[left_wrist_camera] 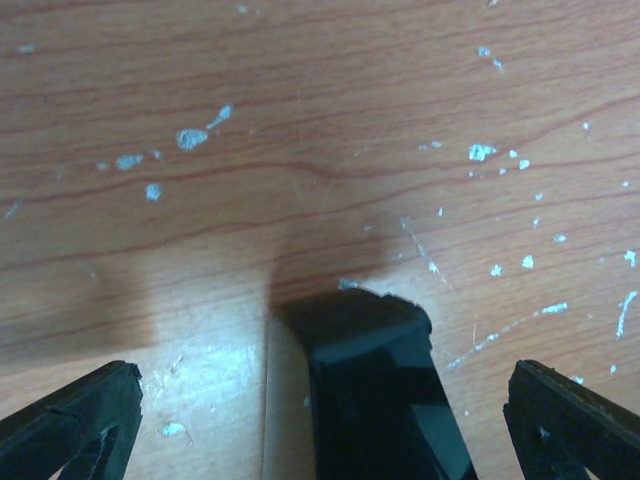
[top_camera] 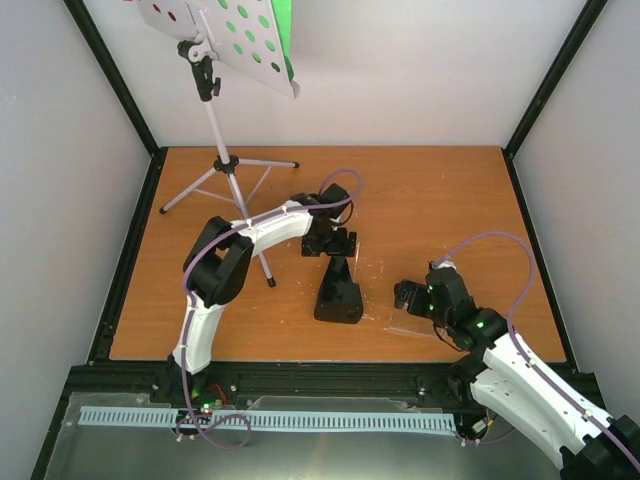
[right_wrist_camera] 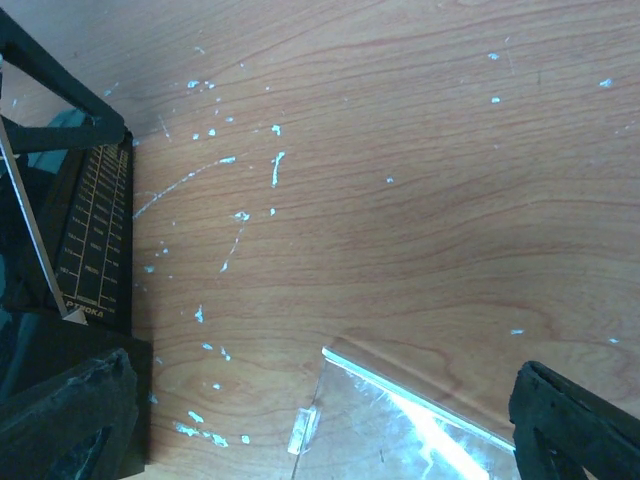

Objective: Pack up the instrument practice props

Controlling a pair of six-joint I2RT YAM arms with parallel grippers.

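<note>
The black pyramid metronome [top_camera: 338, 296] lies on its side on the wooden table, with its cover off. My left gripper [top_camera: 334, 244] hovers just behind it and is open. In the left wrist view the metronome's top [left_wrist_camera: 375, 390] sits between the spread fingers of the left gripper [left_wrist_camera: 320, 425]. The clear plastic cover [top_camera: 410, 327] lies flat on the table to the right. My right gripper [top_camera: 414, 296] is open and empty above the cover [right_wrist_camera: 430, 425], which lies between its fingers [right_wrist_camera: 60, 420]. The metronome's scale face [right_wrist_camera: 95, 235] shows at the left of that view. The music stand [top_camera: 228, 40] stands at the back left and holds a green sheet [top_camera: 283, 25].
The stand's silver tripod legs [top_camera: 225, 180] spread over the back-left part of the table, close to the left arm's elbow. White walls with black frame posts enclose the table. A perforated grey rail [top_camera: 260, 420] runs along the near edge.
</note>
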